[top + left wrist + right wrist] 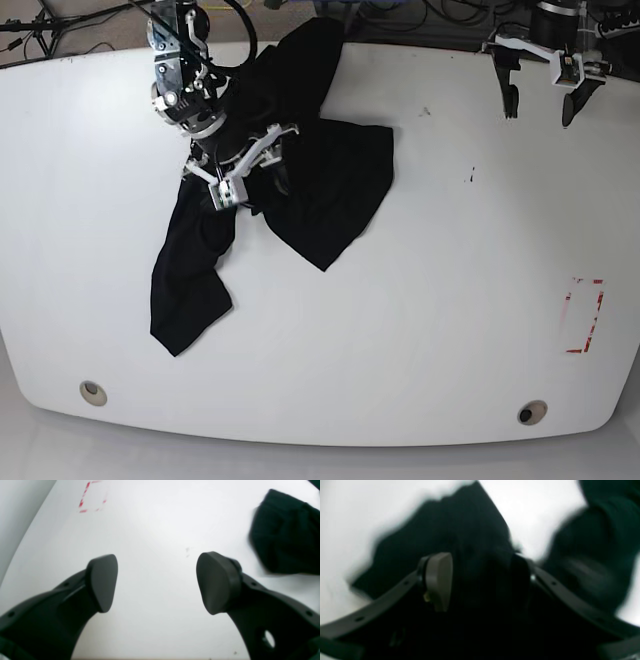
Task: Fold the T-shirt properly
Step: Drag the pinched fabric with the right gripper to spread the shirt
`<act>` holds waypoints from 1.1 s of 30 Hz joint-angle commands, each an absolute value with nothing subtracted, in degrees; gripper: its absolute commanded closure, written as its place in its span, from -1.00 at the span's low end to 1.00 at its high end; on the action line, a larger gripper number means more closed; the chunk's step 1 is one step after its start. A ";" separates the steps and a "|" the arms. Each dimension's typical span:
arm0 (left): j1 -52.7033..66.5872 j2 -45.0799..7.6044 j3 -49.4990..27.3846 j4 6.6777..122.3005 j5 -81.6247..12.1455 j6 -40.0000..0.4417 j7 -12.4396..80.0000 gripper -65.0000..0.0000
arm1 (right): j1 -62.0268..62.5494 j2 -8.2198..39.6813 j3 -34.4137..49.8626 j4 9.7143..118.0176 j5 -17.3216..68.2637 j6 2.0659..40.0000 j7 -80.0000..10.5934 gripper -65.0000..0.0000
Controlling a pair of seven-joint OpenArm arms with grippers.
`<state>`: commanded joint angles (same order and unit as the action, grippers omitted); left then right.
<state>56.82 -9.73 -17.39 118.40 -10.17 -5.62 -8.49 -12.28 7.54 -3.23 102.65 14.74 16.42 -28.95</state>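
Observation:
The black T-shirt (325, 185) lies crumpled on the white table (420, 300), spread from the far edge down towards the front left. My right gripper (252, 165) is low over its middle. In the blurred right wrist view the gripper (480, 580) has its jaws apart with black cloth (460, 530) bunched between and under them. My left gripper (540, 98) is open and empty above the far right of the table, well away from the shirt. In the left wrist view it (156, 582) is open over bare table, with a part of the shirt (285, 535) at the upper right.
A red dashed square mark (585, 315) is on the table's right side and also shows in the left wrist view (92, 496). Two round holes (92, 392) (532, 412) sit near the front edge. Black cables (420, 12) run behind the far edge.

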 joint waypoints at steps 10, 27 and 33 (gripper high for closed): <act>58.15 -8.85 -17.95 119.04 -10.41 -5.94 -8.72 -0.45 | -7.80 7.85 -4.27 97.12 14.29 16.16 -28.28 -0.09; 57.89 -7.95 -18.52 119.32 -10.47 -7.10 -9.04 -0.50 | -10.01 9.03 -7.01 94.97 11.35 16.62 -28.28 -0.09; 57.72 -7.79 -18.52 119.16 -10.49 -7.12 -9.08 -0.50 | -11.97 9.06 -7.02 97.29 11.44 17.04 -28.47 -0.09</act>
